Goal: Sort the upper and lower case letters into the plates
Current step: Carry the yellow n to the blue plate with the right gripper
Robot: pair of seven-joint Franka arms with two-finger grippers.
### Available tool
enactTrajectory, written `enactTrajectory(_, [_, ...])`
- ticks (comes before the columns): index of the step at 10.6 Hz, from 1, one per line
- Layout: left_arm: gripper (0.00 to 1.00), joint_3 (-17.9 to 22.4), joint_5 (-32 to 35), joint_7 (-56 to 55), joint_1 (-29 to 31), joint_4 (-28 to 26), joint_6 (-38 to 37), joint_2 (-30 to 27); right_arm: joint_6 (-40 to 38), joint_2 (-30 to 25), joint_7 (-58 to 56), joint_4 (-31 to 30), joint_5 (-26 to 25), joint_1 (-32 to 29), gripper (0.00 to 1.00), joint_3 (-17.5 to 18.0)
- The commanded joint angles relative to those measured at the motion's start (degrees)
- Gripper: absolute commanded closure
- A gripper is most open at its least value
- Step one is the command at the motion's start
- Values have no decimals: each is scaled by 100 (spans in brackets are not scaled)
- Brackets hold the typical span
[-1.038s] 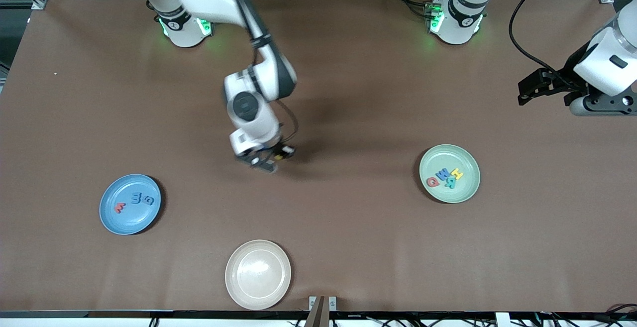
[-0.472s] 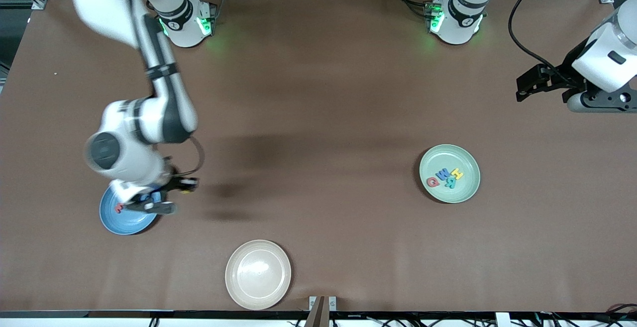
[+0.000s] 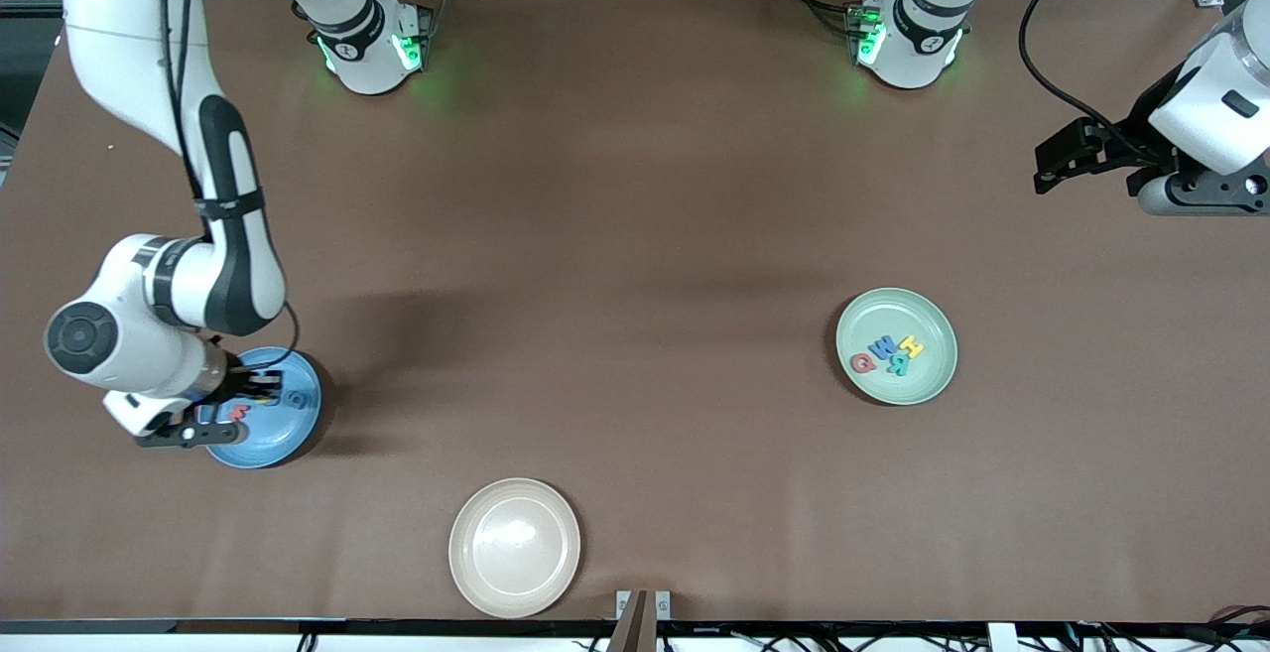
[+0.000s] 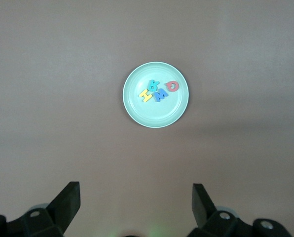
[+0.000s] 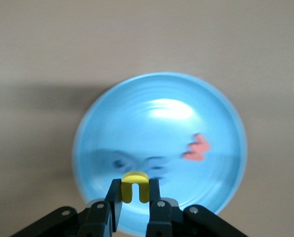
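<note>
We see the right gripper [image 5: 135,200] closed on a small yellow arch-shaped toy letter [image 5: 135,185], its two black fingers [image 5: 113,200] pressing the letter's sides. It hangs over the round shallow blue plate [image 5: 216,118], which lies toward the right arm's end of the table. In that plate we make out a small red letter [image 5: 197,147] and two dark blue letters [image 5: 139,164], the blue ones too blurred for us to read. From the front camera the right gripper [image 3: 226,412] covers part of the blue plate [image 3: 298,424], and only a bit of the yellow letter shows there.

The left gripper [image 4: 135,203] has its jaws spread wide with nothing between them. It waits high over the edge of the brown table [image 3: 635,235] at the left arm's end, and in the front view we find the left gripper [image 3: 1067,158] well apart from every plate. Its wrist camera looks down on the round shallow pale green plate [image 4: 132,106], which holds four letters close together: a yellow H-shaped letter [image 4: 145,93], a teal letter [image 4: 154,85], a blue W-shaped letter [image 4: 161,93] and a red Q-shaped letter [image 4: 172,86]. The pale green plate [image 3: 933,384] lies toward the left arm's end of the table.

A round cream-beige plate [image 3: 466,558] sits nearer to the front camera than both other plates, between them along the table.
</note>
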Motion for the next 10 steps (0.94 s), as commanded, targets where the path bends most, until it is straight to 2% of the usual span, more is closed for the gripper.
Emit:
enactTrajectory(1, [0,-13,-135,56,35,47,-134,-98,512,248,-484,171,-194,-309,74,160])
enactTrajectory(2, [0,22,-126,65,26,47,-142,-133,645,249,-494,162,-195,-344,9,213])
enactTrajectory(3, [0,31,-117,56,35,29,-151,-160,603,188,-486,145,-186,-414,0,274])
enactTrajectory(4, [0,57,-126,39,17,29,-151,-186,403,39,-477,93,-186,-467,0,405])
enactTrajectory(5, [0,136,-126,38,-96,29,-151,-195,-113,-249,-494,40,-177,-641,0,624])
enactTrajectory(7, [0,444,-152,47,-273,20,-151,-195,-870,-864,-442,-30,-195,-1439,0,1606])
enactTrajectory(10, [0,453,-187,47,-238,-23,-29,-186,-1120,-1945,73,-705,-221,-1408,0,1768])
